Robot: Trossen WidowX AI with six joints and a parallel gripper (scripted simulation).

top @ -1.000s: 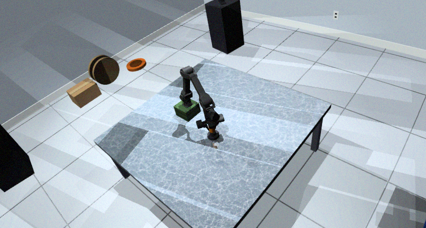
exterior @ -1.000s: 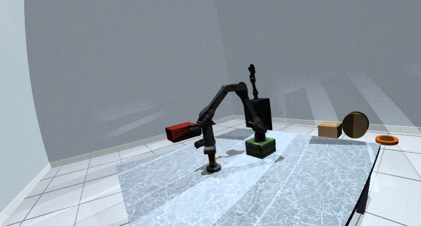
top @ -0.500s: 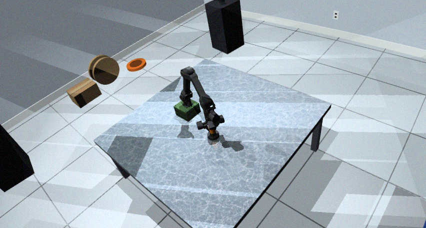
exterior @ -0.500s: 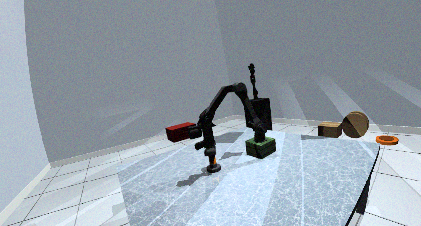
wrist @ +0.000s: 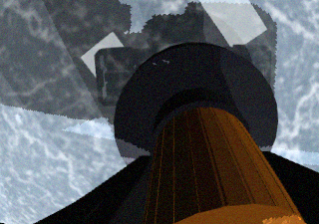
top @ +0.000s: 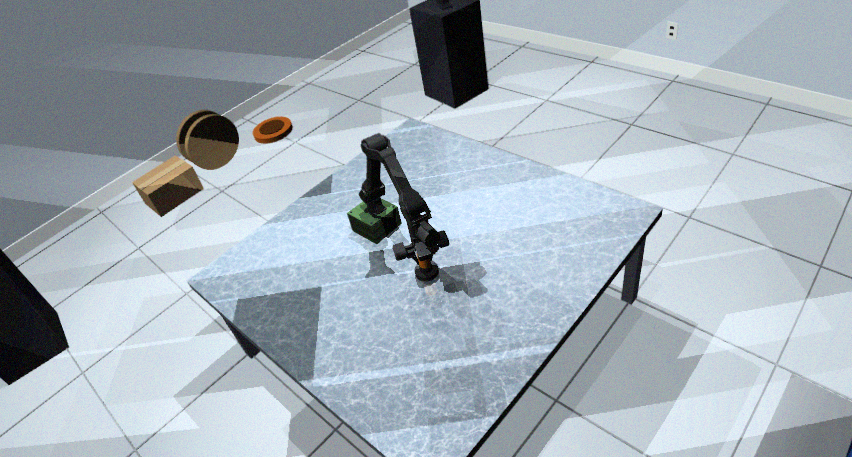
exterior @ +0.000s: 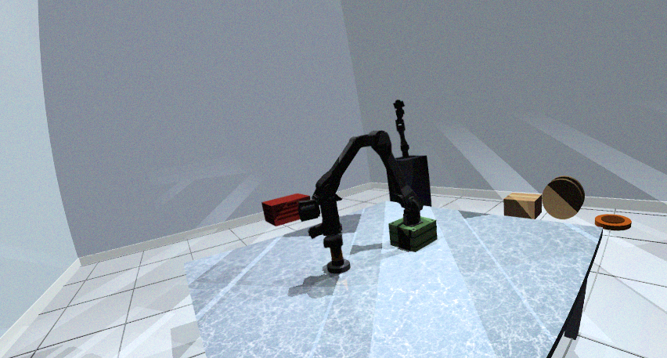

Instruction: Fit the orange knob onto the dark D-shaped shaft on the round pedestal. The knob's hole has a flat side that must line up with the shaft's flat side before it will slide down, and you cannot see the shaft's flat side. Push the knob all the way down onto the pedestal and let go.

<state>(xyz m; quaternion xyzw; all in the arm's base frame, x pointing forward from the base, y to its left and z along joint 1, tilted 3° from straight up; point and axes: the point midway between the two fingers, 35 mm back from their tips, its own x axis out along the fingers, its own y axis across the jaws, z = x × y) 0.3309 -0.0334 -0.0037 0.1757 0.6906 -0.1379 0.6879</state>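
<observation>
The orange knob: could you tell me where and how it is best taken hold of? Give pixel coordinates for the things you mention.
I would grip the orange knob (top: 423, 262) (exterior: 336, 254) (wrist: 209, 159) by opposite sides of its ribbed wall, coming from straight above. It stands upright over the wide round pedestal (top: 426, 273) (exterior: 338, 266) (wrist: 145, 100), which would probably hamper a low approach, and its tall sides give the tool (top: 423, 262) (exterior: 336, 254) room.

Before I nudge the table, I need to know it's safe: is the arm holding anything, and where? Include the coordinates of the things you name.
The orange knob (top: 423, 263) (exterior: 336, 254) (wrist: 214, 159), gripped by its sides.

Shaft hidden, knob (wrist: 214, 169) cut off below (wrist view), fingertips indistinct from above
</observation>
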